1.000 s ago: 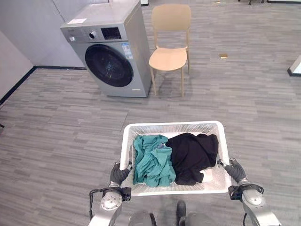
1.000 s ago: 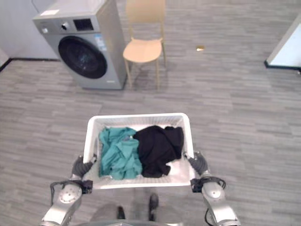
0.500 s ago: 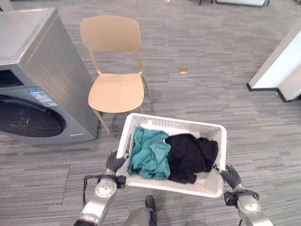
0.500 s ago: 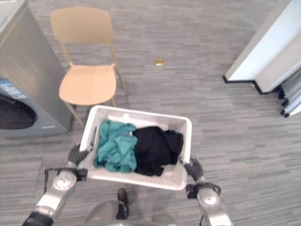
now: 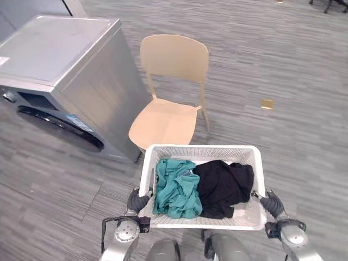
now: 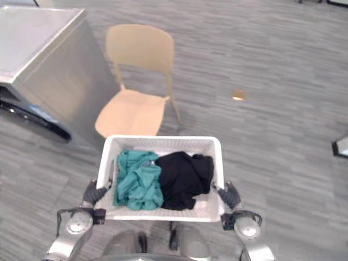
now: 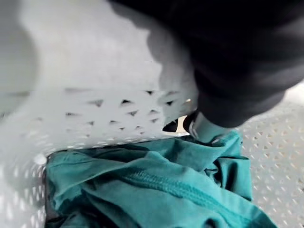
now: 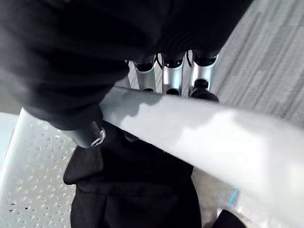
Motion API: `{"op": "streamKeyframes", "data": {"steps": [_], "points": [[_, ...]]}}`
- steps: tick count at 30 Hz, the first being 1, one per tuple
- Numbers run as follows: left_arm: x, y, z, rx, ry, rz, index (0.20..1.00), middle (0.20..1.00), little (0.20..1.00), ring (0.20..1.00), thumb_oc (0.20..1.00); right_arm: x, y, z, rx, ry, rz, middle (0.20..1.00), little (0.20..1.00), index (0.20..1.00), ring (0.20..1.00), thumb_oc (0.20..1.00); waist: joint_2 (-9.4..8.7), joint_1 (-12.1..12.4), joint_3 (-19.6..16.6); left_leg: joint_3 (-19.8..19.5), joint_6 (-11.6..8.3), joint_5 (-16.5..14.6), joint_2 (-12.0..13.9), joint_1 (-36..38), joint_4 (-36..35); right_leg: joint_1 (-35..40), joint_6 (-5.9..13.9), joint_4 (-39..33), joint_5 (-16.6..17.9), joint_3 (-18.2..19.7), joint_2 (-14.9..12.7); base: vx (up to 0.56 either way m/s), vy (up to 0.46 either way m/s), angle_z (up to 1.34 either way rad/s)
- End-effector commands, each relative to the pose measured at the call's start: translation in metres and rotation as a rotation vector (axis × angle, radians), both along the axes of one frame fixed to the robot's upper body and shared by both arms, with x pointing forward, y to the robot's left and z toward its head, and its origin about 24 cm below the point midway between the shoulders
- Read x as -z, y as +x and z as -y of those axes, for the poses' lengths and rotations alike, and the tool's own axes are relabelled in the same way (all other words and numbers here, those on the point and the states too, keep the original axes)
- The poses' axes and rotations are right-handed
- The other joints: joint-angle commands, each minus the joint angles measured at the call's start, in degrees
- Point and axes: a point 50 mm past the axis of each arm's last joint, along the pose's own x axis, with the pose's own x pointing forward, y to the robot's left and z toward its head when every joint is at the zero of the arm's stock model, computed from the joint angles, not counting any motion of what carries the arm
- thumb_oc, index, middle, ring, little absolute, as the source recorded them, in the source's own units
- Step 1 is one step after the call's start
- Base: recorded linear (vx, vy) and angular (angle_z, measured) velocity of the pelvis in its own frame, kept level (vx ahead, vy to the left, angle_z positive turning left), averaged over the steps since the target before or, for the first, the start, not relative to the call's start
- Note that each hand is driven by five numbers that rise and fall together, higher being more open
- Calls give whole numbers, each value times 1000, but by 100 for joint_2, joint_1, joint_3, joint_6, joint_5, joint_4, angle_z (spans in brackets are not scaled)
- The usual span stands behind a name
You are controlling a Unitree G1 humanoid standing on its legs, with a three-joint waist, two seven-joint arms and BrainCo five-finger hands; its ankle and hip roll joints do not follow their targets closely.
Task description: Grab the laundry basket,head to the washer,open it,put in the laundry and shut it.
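Note:
A white laundry basket (image 5: 198, 150) hangs level in front of me, carried by both side rims. Inside lie a teal garment (image 5: 174, 188) on the left and a black garment (image 5: 224, 185) on the right. My left hand (image 5: 136, 201) is shut on the left rim, its thumb (image 7: 205, 129) inside the perforated wall above the teal cloth (image 7: 156, 186). My right hand (image 5: 272, 205) is shut on the right rim, with its fingers (image 8: 173, 75) curled over the rim (image 8: 199, 130) above the black cloth (image 8: 133, 192). The silver washer (image 5: 65, 76) stands ahead to the left, its dark round door (image 5: 61, 126) closed.
A beige chair (image 5: 166, 117) stands right beside the washer, directly beyond the basket's far edge. A small yellowish object (image 5: 267, 104) lies on the grey plank floor to the right. A white panel's foot (image 6: 341, 147) shows at the right edge.
The camera has swung back left, bringing more of the washer into the picture. The basket still hangs level. Both hands keep their hold.

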Motion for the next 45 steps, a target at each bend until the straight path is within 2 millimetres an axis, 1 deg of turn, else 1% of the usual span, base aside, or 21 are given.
{"op": "streamKeyframes", "data": {"steps": [1, 2, 3, 4, 5, 9, 11, 13, 17, 19, 20, 21, 22, 25, 28, 32, 34, 36, 38, 41, 45], "points": [[-40, 26, 29, 166, -150, 230, 200, 200, 200, 200, 200, -34, 18, 5, 13, 107, 202, 200, 200, 200, 200, 200, 164, -184, -259, 145, -51, 620, 472, 9, -920, 628, 497, 494, -1130, -101, -324, 89, 114, -15], [-40, 26, 29, 164, -148, 232, 200, 200, 200, 200, 200, -34, 17, 5, 18, 107, 201, 200, 200, 200, 200, 200, 181, -181, -278, 169, -104, 800, 630, 7, -1187, 651, 530, 481, -1160, -145, -355, 196, 269, 16], [-41, 28, 31, 162, -146, 239, 200, 200, 200, 200, 200, -33, 16, 8, 30, 98, 199, 200, 200, 200, 200, 200, 235, -190, -280, 167, -253, 1279, 992, -14, -1778, 693, 577, 524, -1279, -202, -436, 157, 218, 30], [-41, 28, 31, 162, -147, 239, 200, 200, 200, 200, 200, -33, 16, 8, 30, 97, 199, 200, 200, 200, 200, 200, 236, -194, -278, 168, -261, 1311, 986, 15, -1833, 693, 573, 537, -1290, -205, -436, 228, 341, 27], [-41, 27, 32, 157, -149, 240, 200, 200, 200, 200, 200, -33, 15, 11, 41, 84, 195, 200, 200, 200, 200, 200, 311, -205, -263, 131, -412, 1676, 1341, -43, -2192, 751, 629, 628, -1418, -212, -544, 120, 183, -15], [-41, 25, 30, 142, -152, 245, 200, 200, 200, 200, 200, -33, 14, 15, 43, 66, 190, 200, 200, 200, 200, 200, 454, -173, -295, -388, -687, 1910, 1761, -178, -2168, 960, 900, 877, -1591, 28, -966, 271, 536, -30], [-41, 26, 29, 143, -153, 250, 200, 200, 200, 200, 200, -33, 15, 13, 35, 72, 192, 200, 200, 200, 200, 200, 480, -168, -335, -527, -695, 1768, 1709, -179, -2043, 1017, 964, 871, -1579, 86, -1063, 264, 490, -38], [-42, 29, 27, 166, -129, 248, 200, 200, 200, 200, 200, -31, 18, 10, 33, 85, 187, 200, 200, 200, 200, 200, 401, -154, -523, -573, -568, 1205, 1233, -252, -1539, 1100, 1223, 834, -1029, 207, -1666, 299, 626, -18], [-50, 35, 15, 143, -81, 279, 200, 200, 200, 200, 200, -36, 27, -8, -7, 120, 226, 200, 200, 200, 200, 200, 315, -22, -525, -257, -270, 951, 914, -279, -1503, 576, 1115, 1129, -429, 97, -1957, 30, 377, -35], [-51, 35, 12, 135, -73, 283, 200, 200, 200, 200, 200, -37, 29, -11, -18, 121, 231, 200, 200, 200, 200, 200, 335, 9, -541, -189, -200, 951, 846, -241, -1575, 486, 1060, 1258, -437, -6, -1909, 9, 249, -9], [-50, 34, 12, 138, -74, 278, 200, 200, 200, 200, 200, -37, 30, -13, -34, 116, 228, 200, 200, 200, 200, 200, 345, -23, -543, -180, -136, 950, 716, -164, -1658, 425, 981, 1418, -601, 88, -1655, 43, 318, -11], [-50, 34, 14, 141, -79, 277, 200, 200, 200, 200, 200, -38, 31, -13, -50, 104, 227, 200, 200, 200, 200, 200, 345, -76, -508, -191, -16, 979, 456, 2, -1830, 276, 877, 1606, -1037, 397, -976, 42, 316, -8], [-50, 34, 14, 141, -79, 278, 200, 200, 200, 200, 200, -38, 31, -13, -50, 104, 227, 200, 200, 200, 200, 200, 351, -70, -519, -185, -17, 997, 463, -10, -1843, 258, 873, 1596, -1018, 402, -966, 8, 291, 13], [-46, 31, 13, 120, -86, 265, 200, 200, 200, 200, 200, -41, 38, -21, -99, 92, 240, 200, 200, 200, 200, 200, 326, 1, -422, -117, 114, 1033, 78, 400, -2206, 156, 587, 1724, -1486, 243, 7, -13, 178, 37], [-45, 30, 11, 97, -95, 264, 200, 200, 200, 200, 200, -40, 38, -24, -104, 100, 235, 200, 200, 200, 200, 200, 285, 99, -397, -89, 98, 1060, 0, 437, -2200, 323, 472, 1443, -1528, -50, -77, -16, 20, -4], [-38, 20, 12, 85, -126, 239, 200, 200, 200, 200, 200, -31, 29, -14, -75, 86, 191, 200, 200, 200, 200, 200, 285, 85, -414, -121, -34, 1034, -124, 239, -1872, 692, 379, 780, -1363, 130, -70, -17, 24, 53], [-37, 21, 12, 81, -126, 234, 200, 200, 200, 200, 200, -30, 31, -11, -74, 60, 181, 200, 200, 200, 200, 200, 307, 104, -349, -204, -156, 977, -10, 40, -1495, 747, 383, 653, -1337, 75, -201, -90, 142, 37], [-33, 25, 15, 74, -121, 220, 200, 200, 200, 200, 200, -27, 34, -11, -84, 31, 163, 200, 200, 200, 200, 200, 315, 45, -482, -245, -215, 1043, 509, 278, -1692, 773, 546, 458, -1241, -132, -487, 24, 289, 39], [-32, 27, 16, 67, -111, 216, 200, 200, 200, 200, 200, -25, 32, -10, -79, 27, 150, 200, 200, 200, 200, 200, 357, 10, -542, -346, -302, 1270, 779, 318, -2009, 812, 613, 356, -1245, -178, -569, 91, 213, 28], [-31, 30, 19, 64, -106, 216, 200, 200, 200, 200, 200, -22, 31, -6, -65, 8, 134, 200, 200, 200, 200, 200, 443, -32, -561, -412, -444, 1493, 980, 267, -2263, 988, 738, 217, -1258, -196, -707, 142, 277, 11], [-30, 33, 23, 91, -92, 208, 200, 200, 200, 200, 200, -20, 33, -6, -59, -21, 126, 200, 200, 200, 200, 200, 539, -85, -598, -361, -458, 1343, 914, 319, -2255, 1098, 887, 175, -1220, -168, -889, 153, 258, -7]]}}
